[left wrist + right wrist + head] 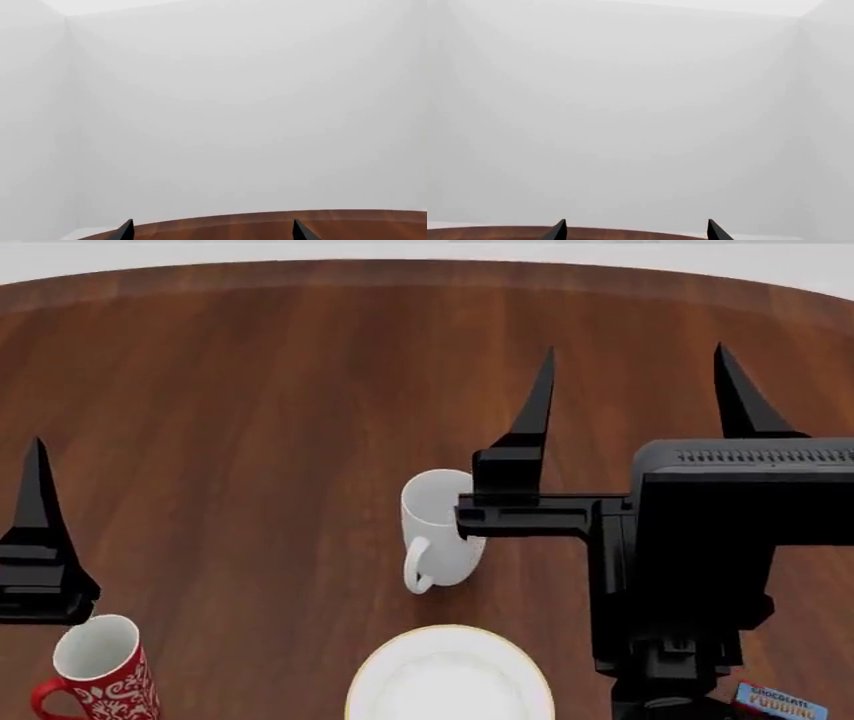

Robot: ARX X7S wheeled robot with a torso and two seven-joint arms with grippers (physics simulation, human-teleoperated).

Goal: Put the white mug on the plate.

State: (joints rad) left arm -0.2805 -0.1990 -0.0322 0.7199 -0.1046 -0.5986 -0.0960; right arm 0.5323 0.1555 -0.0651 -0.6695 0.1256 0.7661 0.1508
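The white mug (438, 525) stands upright on the brown table (267, 390), its handle toward the robot. The plate (451, 685), white with a gold rim, lies just nearer than the mug, at the head view's bottom edge. My right gripper (634, 390) is open and empty, its fingers pointing away from the robot. The base of its left finger overlaps the mug's right side in the head view. Only one finger (36, 490) of my left gripper shows there, far left. The left wrist view shows the left gripper (213, 231) open and empty. Neither wrist view shows the mug or the plate.
A red mug with a white floral pattern (96, 672) stands at the near left, just below my left finger. A blue chocolate pudding box (781, 700) lies at the near right under my right arm. Both wrist views show white walls and the table's far edge (494, 232).
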